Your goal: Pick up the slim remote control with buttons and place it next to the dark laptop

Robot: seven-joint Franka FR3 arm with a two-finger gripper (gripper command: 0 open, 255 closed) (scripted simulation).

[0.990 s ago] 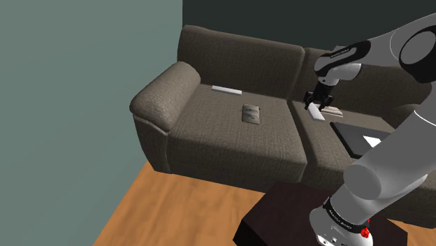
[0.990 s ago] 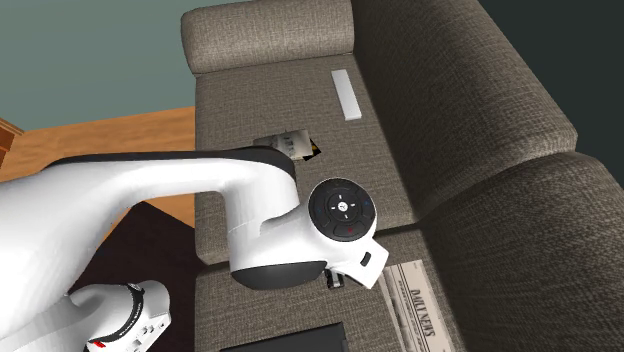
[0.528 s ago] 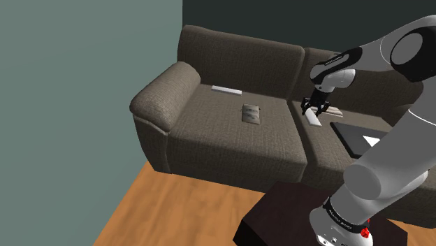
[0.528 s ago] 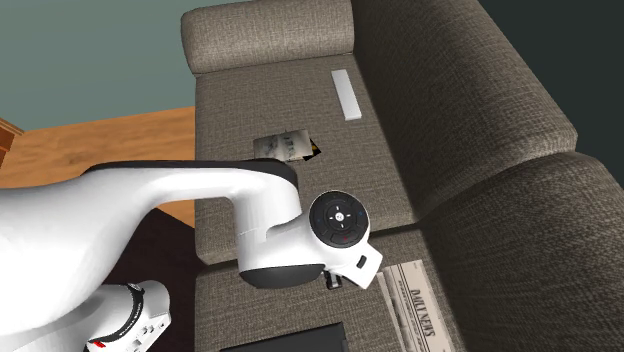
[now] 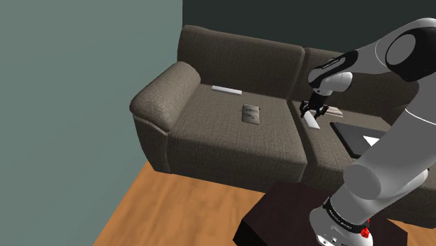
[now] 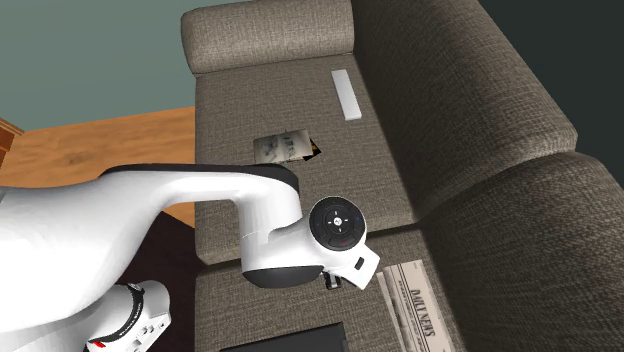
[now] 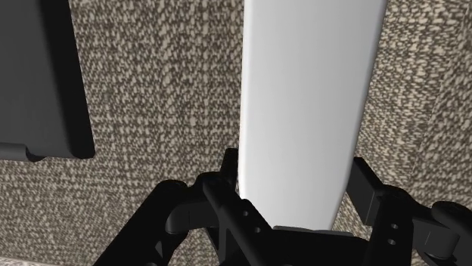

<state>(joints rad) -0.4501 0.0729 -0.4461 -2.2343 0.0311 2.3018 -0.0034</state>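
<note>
My black gripper (image 5: 312,111) is shut on a slim, plain white remote (image 5: 311,121), low over the sofa's right seat cushion. In the wrist view the fingers (image 7: 227,172) clasp the white remote (image 7: 306,98) on both long sides, and it reaches out ahead of the gripper (image 7: 295,175) over the tweed fabric. The dark laptop (image 7: 38,75) lies flat on the cushion just beside it. In the shoulder view the laptop (image 5: 360,137) is to the right of the remote. I cannot tell whether the remote touches the cushion.
A folded newspaper (image 5: 334,110) lies behind the gripper against the backrest, also visible beside the arm's wrist (image 6: 415,305). On the left seat lie a magazine (image 5: 250,113) and a second thin white bar (image 5: 226,89). The brown sofa's armrest (image 5: 164,87) closes the left end.
The arm has come down and shifted slightly towards the shoulder view's left, carrying the white remote closer to the seat cushion beside the laptop. The grip has not changed.
</note>
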